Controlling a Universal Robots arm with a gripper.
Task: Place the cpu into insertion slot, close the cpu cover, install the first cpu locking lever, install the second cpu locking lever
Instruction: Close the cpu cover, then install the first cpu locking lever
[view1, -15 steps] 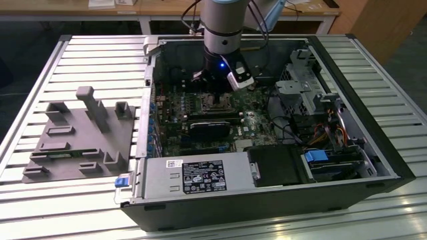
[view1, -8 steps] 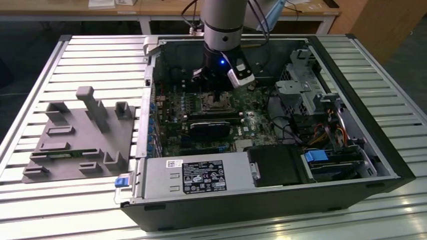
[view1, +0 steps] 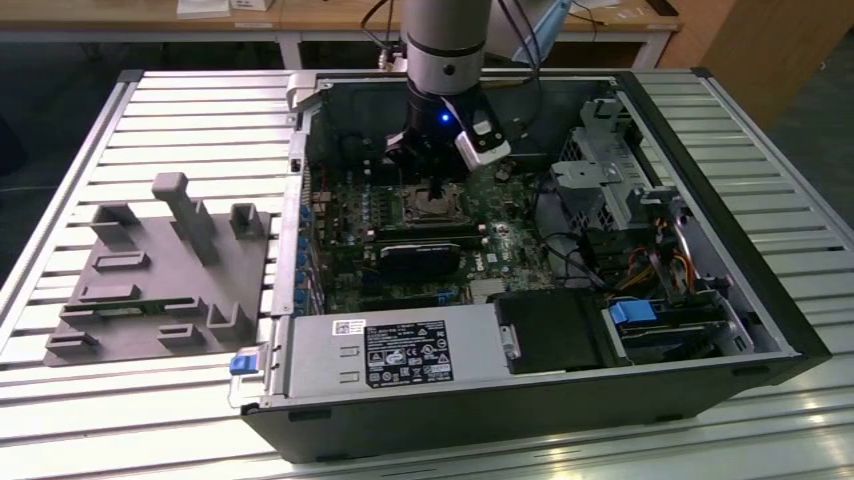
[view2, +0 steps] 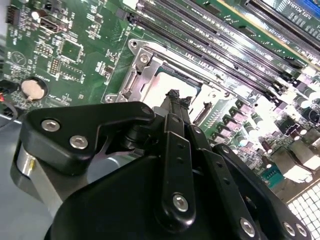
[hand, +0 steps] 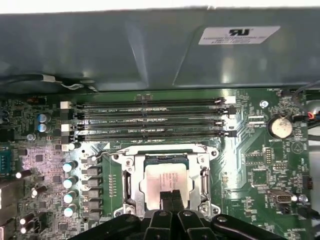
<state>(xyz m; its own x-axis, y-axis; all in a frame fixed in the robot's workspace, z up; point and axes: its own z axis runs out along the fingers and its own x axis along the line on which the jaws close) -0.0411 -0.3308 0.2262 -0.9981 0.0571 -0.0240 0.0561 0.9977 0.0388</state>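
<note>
Standing over the open computer case (view1: 534, 400), I see the arm (view1: 443, 50) reach straight down to the insertion slot (view1: 408, 210) on the green board. The gripper (hand: 170, 196) has its fingers pinched narrow together, holding nothing, with the tips over one edge of the cpu (hand: 162, 175). The cpu lies flat in the slot, and the cpu cover (hand: 131, 180) frames it on all sides. The memory slots (hand: 150, 120) run just beside one cover edge. In the exterior view, with the slot as dial centre, a black block (view1: 416, 258) sits near at six o'clock. The drive cage (view1: 601, 180) crowds three o'clock, and a gray fixture (view1: 160, 270) lies well apart at nine o'clock on the slatted table (view1: 80, 400).
</note>
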